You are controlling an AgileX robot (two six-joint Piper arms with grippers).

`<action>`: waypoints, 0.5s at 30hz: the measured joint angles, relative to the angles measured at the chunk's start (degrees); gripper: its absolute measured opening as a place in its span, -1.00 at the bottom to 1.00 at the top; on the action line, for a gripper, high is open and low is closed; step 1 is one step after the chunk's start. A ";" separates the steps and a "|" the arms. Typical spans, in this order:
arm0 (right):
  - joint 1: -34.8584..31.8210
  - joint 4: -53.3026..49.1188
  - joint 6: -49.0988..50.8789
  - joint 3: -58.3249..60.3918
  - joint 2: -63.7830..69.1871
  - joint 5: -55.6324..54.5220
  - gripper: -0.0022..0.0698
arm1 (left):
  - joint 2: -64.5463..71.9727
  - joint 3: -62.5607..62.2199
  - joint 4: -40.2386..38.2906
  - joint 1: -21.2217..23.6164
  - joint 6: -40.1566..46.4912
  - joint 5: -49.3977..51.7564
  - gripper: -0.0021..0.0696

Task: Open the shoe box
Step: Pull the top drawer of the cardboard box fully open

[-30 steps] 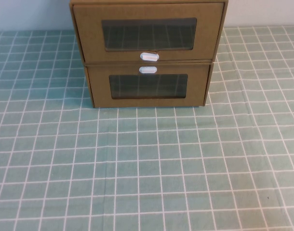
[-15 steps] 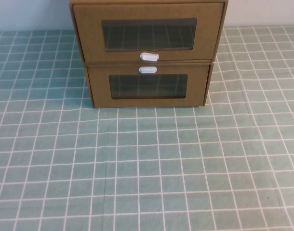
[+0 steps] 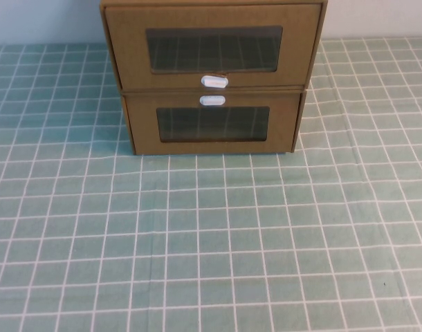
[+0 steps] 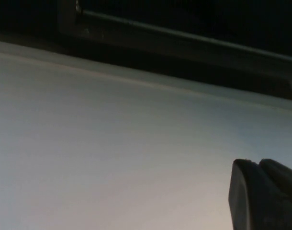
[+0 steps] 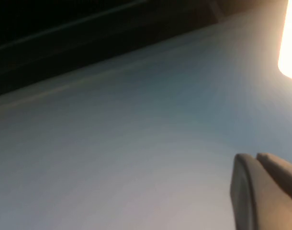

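The stacked cardboard shoe boxes sit at the top centre of the high view, at the far side of the green checked surface (image 3: 211,242). The upper shoe box (image 3: 128,48) rests directly on the lower shoe box (image 3: 142,124). Their windowed fronts face the near edge, and their long axes run across the frame. The two white pull tabs, the upper tab (image 3: 214,81) and the lower tab (image 3: 212,100), lie just above and below the seam between the fronts. A reach would probably have to go forward to one of them.

Neither arm shows in the high view, and the boxes are centred, so neither side looks nearer. In its wrist view the left gripper (image 4: 259,165) is closed and empty, facing a pale blank plane. The right gripper (image 5: 256,160) is likewise closed and empty. Neither wrist view shows the boxes.
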 joint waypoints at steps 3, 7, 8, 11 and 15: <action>0.00 2.94 0.36 -7.96 5.07 6.98 -0.98 | 5.27 -7.19 0.00 0.00 0.00 6.09 -0.96; 0.00 3.54 0.49 -19.10 15.42 21.18 -0.98 | 12.90 -16.82 0.00 0.00 -0.14 18.68 -0.96; 0.00 3.54 0.49 -22.07 18.41 26.19 -0.98 | 15.34 -19.34 0.00 0.00 -0.14 22.94 -0.96; 0.00 3.54 0.49 -29.90 27.38 41.81 -0.98 | 23.05 -25.91 0.00 0.00 -0.38 36.02 -0.96; 0.00 1.95 -0.06 -33.84 38.19 55.35 -0.98 | 31.12 -29.99 0.00 0.00 -0.47 46.92 -0.96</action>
